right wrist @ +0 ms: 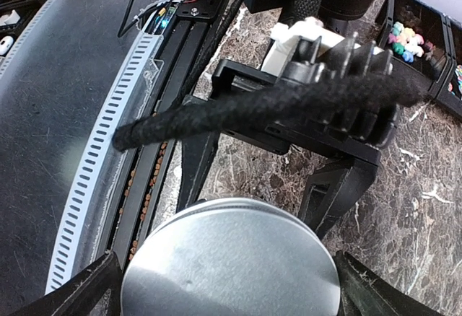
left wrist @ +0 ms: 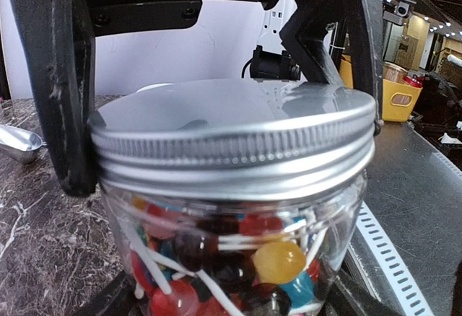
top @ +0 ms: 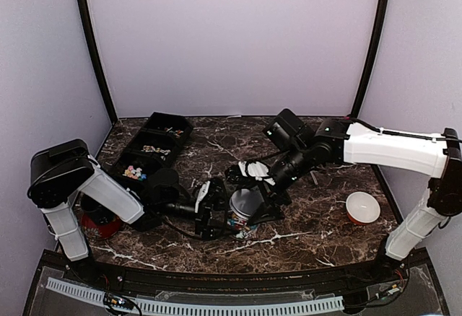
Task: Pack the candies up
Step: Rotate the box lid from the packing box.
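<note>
Presently, left gripper (left wrist: 220,154) clamps the jar (left wrist: 238,258) of candies (left wrist: 278,260) by its glass body, below the lid (right wrist: 231,258), while right gripper (right wrist: 229,287) straddles that lid from above, whether gripping it I cannot tell.

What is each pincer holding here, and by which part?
The left pincer clamps the jar by its sides, below the lid. The right pincer straddles the lid from above; whether it grips cannot be told.
</note>
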Controlling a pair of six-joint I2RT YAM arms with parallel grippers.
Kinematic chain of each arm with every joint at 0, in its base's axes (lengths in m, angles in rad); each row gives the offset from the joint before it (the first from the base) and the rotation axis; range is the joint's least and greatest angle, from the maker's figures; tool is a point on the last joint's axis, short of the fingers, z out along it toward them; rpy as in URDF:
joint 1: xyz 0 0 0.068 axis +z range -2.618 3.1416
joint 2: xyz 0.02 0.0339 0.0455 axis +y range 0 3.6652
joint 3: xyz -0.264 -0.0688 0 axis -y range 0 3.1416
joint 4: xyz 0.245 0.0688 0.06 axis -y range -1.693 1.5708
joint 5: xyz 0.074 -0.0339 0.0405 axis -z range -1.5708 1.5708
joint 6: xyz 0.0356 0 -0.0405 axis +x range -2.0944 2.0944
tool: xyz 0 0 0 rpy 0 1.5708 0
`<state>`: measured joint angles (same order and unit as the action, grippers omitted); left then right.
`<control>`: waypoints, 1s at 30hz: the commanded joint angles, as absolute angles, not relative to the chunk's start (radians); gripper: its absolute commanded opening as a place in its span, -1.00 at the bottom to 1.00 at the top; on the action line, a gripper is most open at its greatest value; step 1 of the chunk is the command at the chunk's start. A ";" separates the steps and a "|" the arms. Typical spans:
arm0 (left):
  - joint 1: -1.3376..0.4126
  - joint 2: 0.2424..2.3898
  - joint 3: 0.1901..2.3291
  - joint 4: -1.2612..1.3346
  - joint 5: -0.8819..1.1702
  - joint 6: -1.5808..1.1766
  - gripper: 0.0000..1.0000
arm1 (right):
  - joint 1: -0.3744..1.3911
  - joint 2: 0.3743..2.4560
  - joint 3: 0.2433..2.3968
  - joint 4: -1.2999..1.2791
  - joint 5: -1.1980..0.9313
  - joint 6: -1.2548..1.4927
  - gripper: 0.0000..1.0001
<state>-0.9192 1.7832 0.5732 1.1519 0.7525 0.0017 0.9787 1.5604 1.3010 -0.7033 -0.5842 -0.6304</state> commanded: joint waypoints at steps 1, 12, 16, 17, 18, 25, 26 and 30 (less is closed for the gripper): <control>-0.905 1.743 0.590 1.187 0.774 0.004 0.40 | 0.959 1.514 1.285 -0.741 -0.647 -0.616 0.95; -0.905 1.754 0.599 1.181 0.863 0.012 0.40 | 0.946 1.535 1.295 -0.762 -0.676 -0.633 0.95; -0.905 1.762 0.605 1.177 0.875 0.010 0.39 | 0.942 1.536 1.297 -0.768 -0.695 -0.639 0.95; -0.905 1.764 0.606 1.178 0.876 0.009 0.39 | 0.942 1.539 1.298 -0.770 -0.700 -0.638 0.95; -0.905 1.764 0.606 1.179 0.877 0.008 0.39 | 0.942 1.542 1.298 -0.771 -0.703 -0.640 0.95; -0.905 1.766 0.610 1.168 0.874 0.011 0.39 | 0.937 1.560 1.309 -0.770 -0.719 -0.630 0.97; -0.905 1.766 0.609 1.167 0.874 0.011 0.39 | 0.938 1.564 1.313 -0.772 -0.722 -0.629 0.99; -0.905 1.763 0.611 1.164 0.847 0.007 0.38 | 0.937 1.585 1.324 -0.776 -0.712 -0.615 0.91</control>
